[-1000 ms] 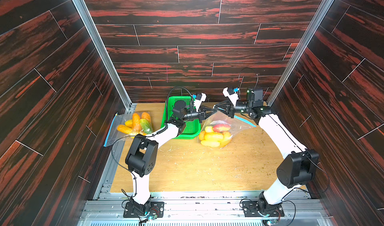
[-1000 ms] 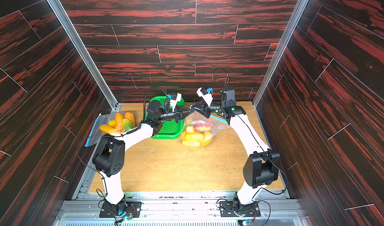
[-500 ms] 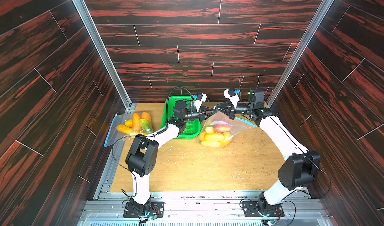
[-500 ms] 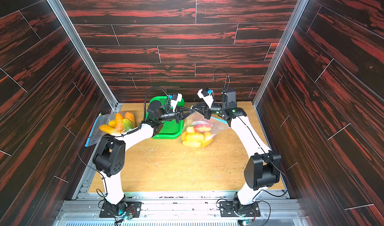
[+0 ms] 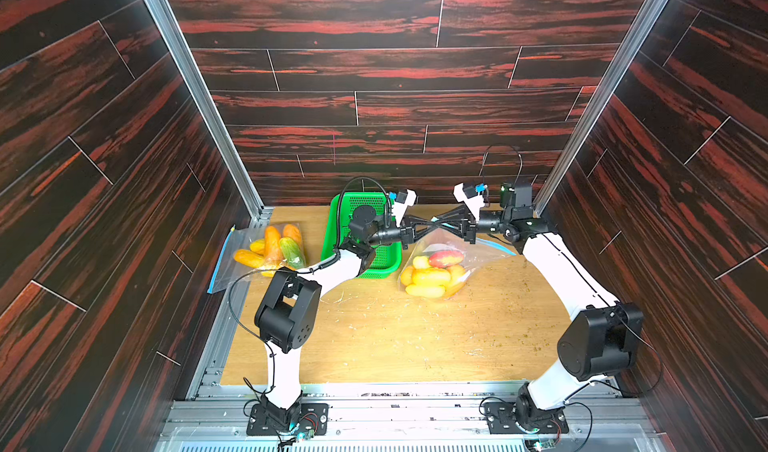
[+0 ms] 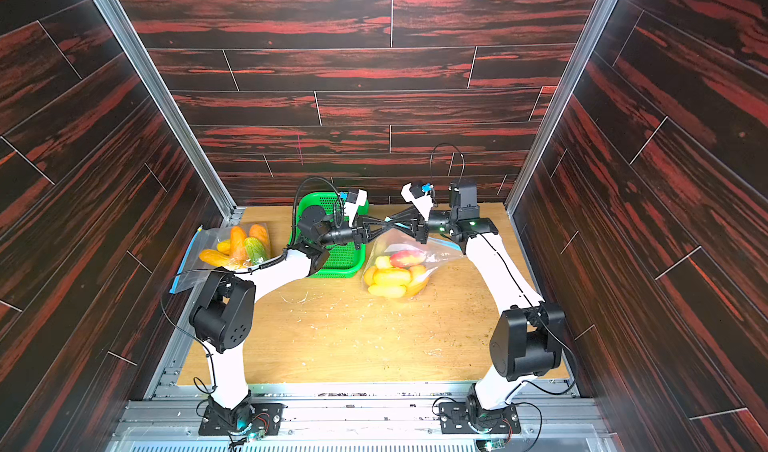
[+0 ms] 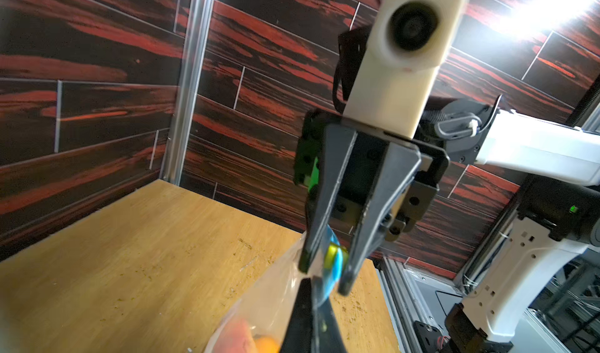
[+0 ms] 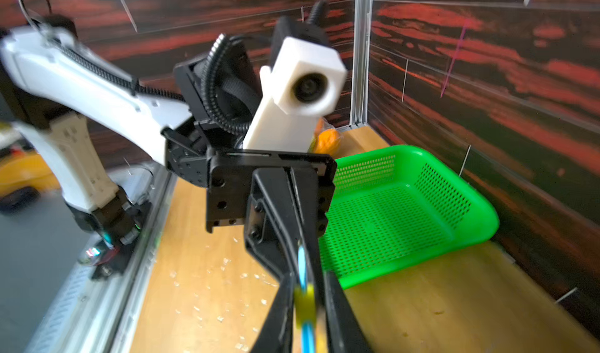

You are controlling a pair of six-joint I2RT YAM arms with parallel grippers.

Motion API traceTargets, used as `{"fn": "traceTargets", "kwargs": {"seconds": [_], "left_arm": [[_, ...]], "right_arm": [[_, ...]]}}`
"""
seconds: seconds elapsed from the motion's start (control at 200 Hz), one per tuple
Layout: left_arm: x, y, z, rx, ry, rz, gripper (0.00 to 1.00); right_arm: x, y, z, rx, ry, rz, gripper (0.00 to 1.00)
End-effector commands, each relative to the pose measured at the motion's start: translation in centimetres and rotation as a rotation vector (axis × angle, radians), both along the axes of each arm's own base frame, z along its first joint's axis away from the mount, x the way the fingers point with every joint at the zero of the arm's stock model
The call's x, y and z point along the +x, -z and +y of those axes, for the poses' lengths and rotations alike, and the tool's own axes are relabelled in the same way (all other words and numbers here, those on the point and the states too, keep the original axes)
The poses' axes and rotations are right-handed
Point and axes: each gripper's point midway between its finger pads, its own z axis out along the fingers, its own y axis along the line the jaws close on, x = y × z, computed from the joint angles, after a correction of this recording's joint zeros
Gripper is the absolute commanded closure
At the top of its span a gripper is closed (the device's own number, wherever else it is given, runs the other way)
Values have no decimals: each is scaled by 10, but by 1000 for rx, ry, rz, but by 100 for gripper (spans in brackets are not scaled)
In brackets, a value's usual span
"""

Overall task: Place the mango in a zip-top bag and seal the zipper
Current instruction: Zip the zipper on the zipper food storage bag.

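Note:
A clear zip-top bag (image 5: pixel 478 250) lies right of centre, holding a red mango (image 5: pixel 444 258) and several yellow ones (image 5: pixel 430 277). Its blue zipper edge (image 7: pixel 334 270) is lifted up to where the two grippers meet tip to tip. My left gripper (image 5: pixel 430 222) (image 7: pixel 313 289) is shut on that zipper edge. My right gripper (image 5: pixel 441 223) (image 8: pixel 308 280) faces it, with its fingers slightly apart on either side of the yellow slider (image 8: pixel 305 301). A narrow gap shows beside the slider. In the left wrist view the slider (image 7: pixel 332 257) sits between the right gripper's fingertips (image 7: pixel 344 280).
An empty green basket (image 5: pixel 365 238) (image 8: pixel 406 205) stands at the back, under my left forearm. A second bag of orange, yellow and green mangoes (image 5: pixel 270 248) lies at the far left edge. Crumbs are scattered on the wooden table (image 5: pixel 395 337).
My right gripper's jaws have parted a little around the slider. Both grippers stay tip to tip over the bag. The bag has shifted slightly to the right and toward the front.

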Motion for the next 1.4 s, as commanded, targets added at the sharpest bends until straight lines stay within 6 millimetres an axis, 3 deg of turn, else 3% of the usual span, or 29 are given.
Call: {"fn": "traceTargets", "kwargs": {"seconds": [0.0, 0.09, 0.316, 0.516, 0.591, 0.742, 0.842, 1.398], "left_arm": [[3, -28, 13, -54, -26, -87, 100], [-2, -28, 10, -50, -2, -94, 100], [-5, -25, 7, -26, 10, -104, 100], [-9, -28, 6, -27, 24, -110, 100], [-8, -28, 6, -25, 22, -110, 100], [-7, -27, 5, -24, 20, -108, 100], [-7, -27, 6, -25, 13, -104, 100], [0, -29, 14, -44, -20, -82, 100]], "right_arm": [[-7, -6, -5, 28, -17, 41, 81], [-5, -9, -4, 41, -21, 35, 79], [2, -9, 6, 36, -26, 36, 61], [10, -9, 13, 32, -36, 43, 60], [9, -8, 16, 28, -53, 46, 66], [9, -8, 17, 26, -54, 45, 89], [9, -7, 16, 18, -47, 39, 95], [2, 6, -4, -15, 3, 43, 100]]}}
